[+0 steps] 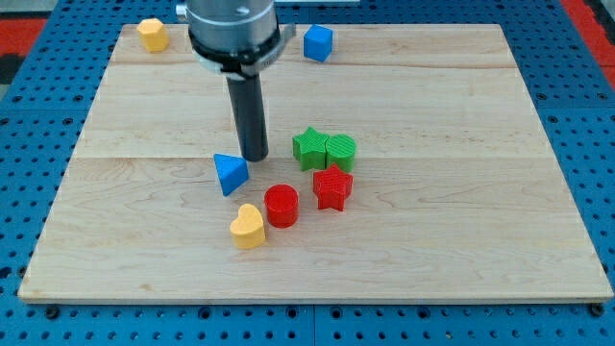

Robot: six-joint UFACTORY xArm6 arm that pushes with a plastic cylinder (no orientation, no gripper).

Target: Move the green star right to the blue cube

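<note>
Green star (309, 148) lies near the middle of the bench (461, 221), touching a green cylinder-like block (340, 151) on its right side in the view, with the red star (332, 187) just below that pair. The blue cube (318, 43) sits well apart, at the view's top edge of the bench, a little to the right of the star. My tip (254, 157) rests on the bench just left of the green star, with a small gap between them, and just above and right of the blue triangular block (230, 174). The tool is a plain rod with nothing to open or close, and it holds nothing. The risk I judge from here: a push straight toward the view's right would drive the star into the green block touching it and shove both along, perhaps nudging the red star too, and it would not carry the star up toward the cube. The star's points could also let it spin off the rod. A red cylinder (282, 206), a yellow heart (248, 227) and a yellow block (152, 35) at the top left stand clear. The bench is pale wooden boards; around it shows blue perforated panel, with red at the top corners.
</note>
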